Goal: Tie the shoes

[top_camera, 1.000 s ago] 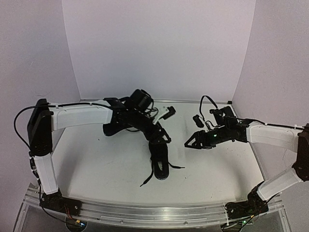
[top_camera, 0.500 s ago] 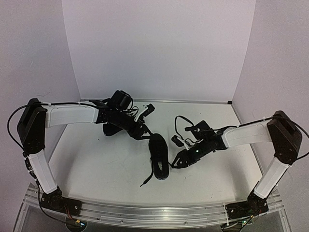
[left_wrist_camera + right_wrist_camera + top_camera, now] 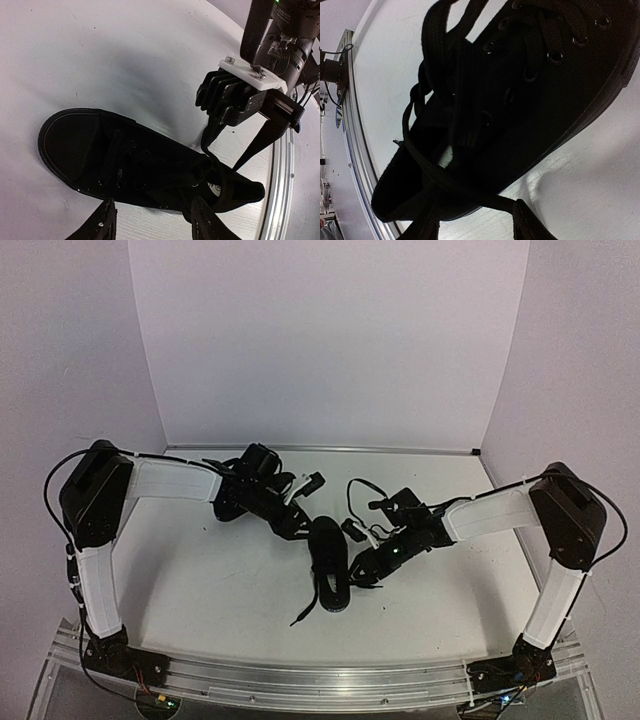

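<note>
Shoe [image 3: 331, 565]: small, all black, laces undone and trailing. It lies mid-worktop [image 3: 200, 570], between both arms. Left gripper [image 3: 152, 201]: jaws released, straddling the shoe's side. Right gripper [image 3: 476, 212]: jaws released at the heel, one lace [image 3: 470, 196] crossing between them.

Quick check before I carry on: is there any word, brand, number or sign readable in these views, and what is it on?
No text can be read in any view.
Inside the black lace-up canvas shoe, the insole at the heel carries a small pale round mark; it may be a logo, but it is too blurred to read.
The arms and grippers show no lettering.
</note>
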Tool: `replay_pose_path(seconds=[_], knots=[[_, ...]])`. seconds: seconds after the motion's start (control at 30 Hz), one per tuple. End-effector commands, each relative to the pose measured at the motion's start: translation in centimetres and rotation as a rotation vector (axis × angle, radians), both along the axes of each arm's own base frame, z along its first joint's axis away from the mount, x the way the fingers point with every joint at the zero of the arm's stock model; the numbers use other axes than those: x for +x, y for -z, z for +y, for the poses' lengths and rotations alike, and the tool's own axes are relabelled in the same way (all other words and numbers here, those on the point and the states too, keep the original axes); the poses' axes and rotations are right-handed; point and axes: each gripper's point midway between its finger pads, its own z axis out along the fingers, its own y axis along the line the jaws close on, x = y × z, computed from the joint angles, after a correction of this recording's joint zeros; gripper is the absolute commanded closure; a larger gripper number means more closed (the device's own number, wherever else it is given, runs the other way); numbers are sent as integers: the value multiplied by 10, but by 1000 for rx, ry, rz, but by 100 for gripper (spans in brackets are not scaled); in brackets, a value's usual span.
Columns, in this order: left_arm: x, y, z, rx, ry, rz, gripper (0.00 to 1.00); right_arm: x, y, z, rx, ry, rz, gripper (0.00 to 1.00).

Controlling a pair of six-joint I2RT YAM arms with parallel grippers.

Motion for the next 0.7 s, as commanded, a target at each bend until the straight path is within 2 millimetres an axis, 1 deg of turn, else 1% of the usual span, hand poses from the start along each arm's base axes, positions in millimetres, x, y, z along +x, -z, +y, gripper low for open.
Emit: replay_pose_path(seconds=[0.0,0.2,0.27,0.43,0.57,0.67], knots=[[3,-7,-11,-59,52,-26,53,4,-8,10,46,-32,-24,55],[2,0,-16,-72,65,3,57,3,-9,10,51,-36,-26,57],[1,2,-17,-76,70,11,57,3,-7,11,48,-37,-23,59],[4,3,-21,-82,72,15,62,7,-5,12,43,-26,-20,66],[3,2,-23,-95,86,21,72,9,-6,11,35,-12,-26,76],[-1,-4,-22,-110,100,18,80,9,-8,10,35,-4,-29,80]])
